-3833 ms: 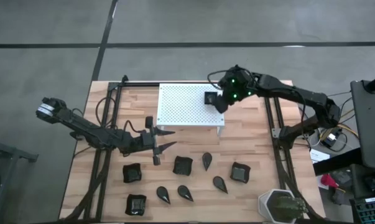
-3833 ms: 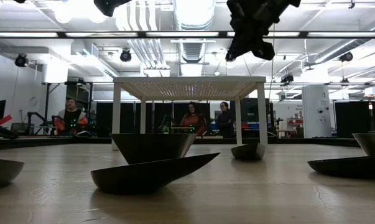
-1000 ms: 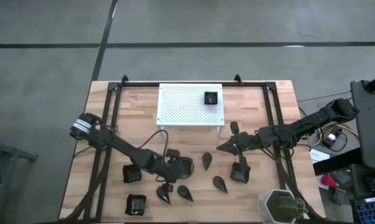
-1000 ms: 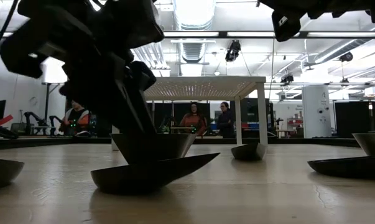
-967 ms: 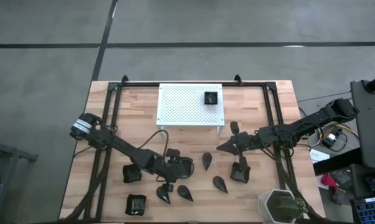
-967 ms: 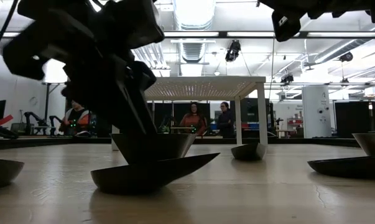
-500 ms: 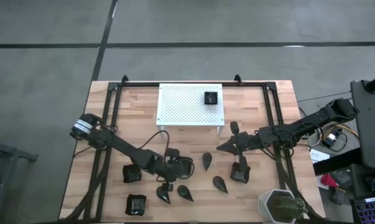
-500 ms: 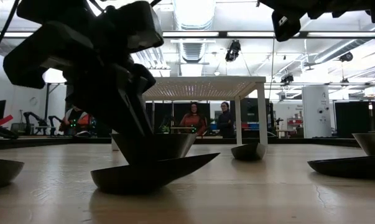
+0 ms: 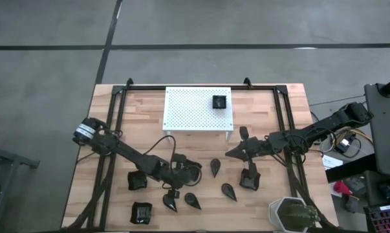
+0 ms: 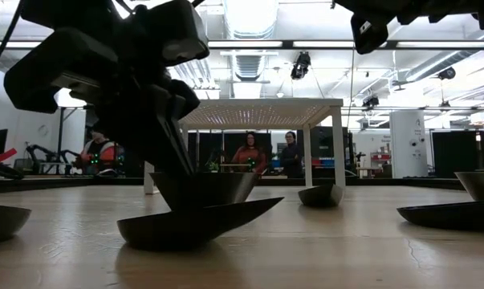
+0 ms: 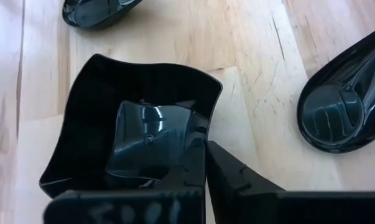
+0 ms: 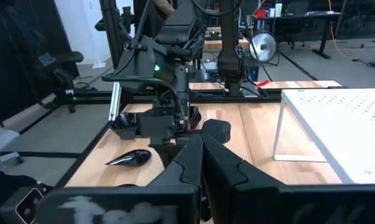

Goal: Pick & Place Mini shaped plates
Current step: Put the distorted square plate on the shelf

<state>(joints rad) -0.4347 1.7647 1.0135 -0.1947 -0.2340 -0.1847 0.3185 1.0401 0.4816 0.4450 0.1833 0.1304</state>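
Left hand (image 11: 205,171) pinches glossy black square plate (image 11: 134,127) (raised wavy rim).

plates (image 9: 137,181): glossy black
stand (image 9: 191,107): white, dotted with holes
table (image 9: 292,107): pale wood planks
pot (image 9: 289,213): pale grey

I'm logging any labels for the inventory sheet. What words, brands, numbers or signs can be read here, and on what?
None can be read.
Left gripper: a pale smear on its body, too blurred to read.
Right gripper: a similar pale smear, also unreadable.
Black dishes, white stand: no print shows.
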